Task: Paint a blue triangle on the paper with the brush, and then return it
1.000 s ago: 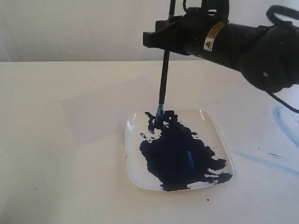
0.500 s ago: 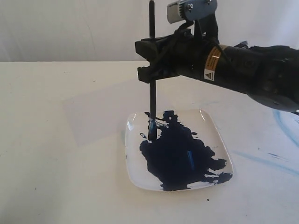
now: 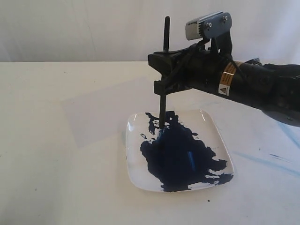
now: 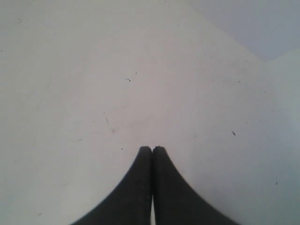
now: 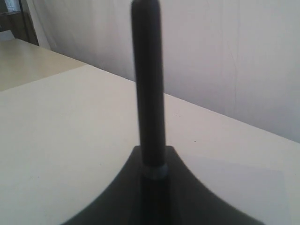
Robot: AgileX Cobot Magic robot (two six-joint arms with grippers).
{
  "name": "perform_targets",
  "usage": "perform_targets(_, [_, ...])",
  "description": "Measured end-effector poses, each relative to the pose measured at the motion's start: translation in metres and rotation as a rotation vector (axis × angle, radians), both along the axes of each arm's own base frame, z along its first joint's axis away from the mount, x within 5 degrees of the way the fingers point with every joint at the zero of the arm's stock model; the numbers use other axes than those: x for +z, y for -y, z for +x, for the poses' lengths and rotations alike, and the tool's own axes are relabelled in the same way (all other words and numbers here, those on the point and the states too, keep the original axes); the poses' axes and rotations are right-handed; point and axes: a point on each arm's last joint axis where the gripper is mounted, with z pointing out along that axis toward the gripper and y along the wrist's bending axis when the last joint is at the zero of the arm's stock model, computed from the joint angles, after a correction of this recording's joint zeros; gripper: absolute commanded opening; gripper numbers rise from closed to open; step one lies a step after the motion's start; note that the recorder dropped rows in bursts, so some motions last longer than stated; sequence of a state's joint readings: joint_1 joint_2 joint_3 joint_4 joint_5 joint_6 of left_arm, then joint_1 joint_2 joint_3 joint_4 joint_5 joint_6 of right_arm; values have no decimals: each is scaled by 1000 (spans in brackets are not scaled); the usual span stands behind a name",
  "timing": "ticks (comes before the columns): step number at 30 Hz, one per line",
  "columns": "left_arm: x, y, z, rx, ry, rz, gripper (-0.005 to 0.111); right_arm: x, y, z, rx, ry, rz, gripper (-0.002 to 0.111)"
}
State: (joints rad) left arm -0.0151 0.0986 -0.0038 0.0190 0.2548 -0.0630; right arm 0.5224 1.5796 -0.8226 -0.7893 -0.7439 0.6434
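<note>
The white table point(image 3: 42, 187) carries a white square plate point(image 3: 134, 176) holding a pool of dark blue paint point(image 3: 180, 159). The paper point(image 3: 101, 112) lies flat just beside the plate, on its far left side. My right pincer point(image 3: 161, 74) is clamped on the brush point(image 3: 162, 108). The handle is upright and the bristle tip touches the paint at the pool's far left edge. My left pincer point(image 4: 152, 150) is closed, fingertips together, above the table.

brush point(image 3: 162, 112) tip in paint point(image 3: 180, 159) on plate point(image 3: 133, 123), paper point(image 3: 98, 112) left of plate
</note>
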Motion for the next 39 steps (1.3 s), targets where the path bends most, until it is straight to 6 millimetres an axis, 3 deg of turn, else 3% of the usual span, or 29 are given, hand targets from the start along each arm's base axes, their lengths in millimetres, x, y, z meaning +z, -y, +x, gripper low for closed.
perform_targets(23, [0,0,0,0,0,0,0,-11,-2,5,-4,44,-16,0])
perform_targets(31, [0,0,0,0,0,0,0,1,1,6,-53,68,66,0])
perform_targets(36, [0,0,0,0,0,0,0,19,5,0,-61,109,93,0])
perform_targets(39, [0,0,0,0,0,0,0,15,8,2,-95,63,54,0])
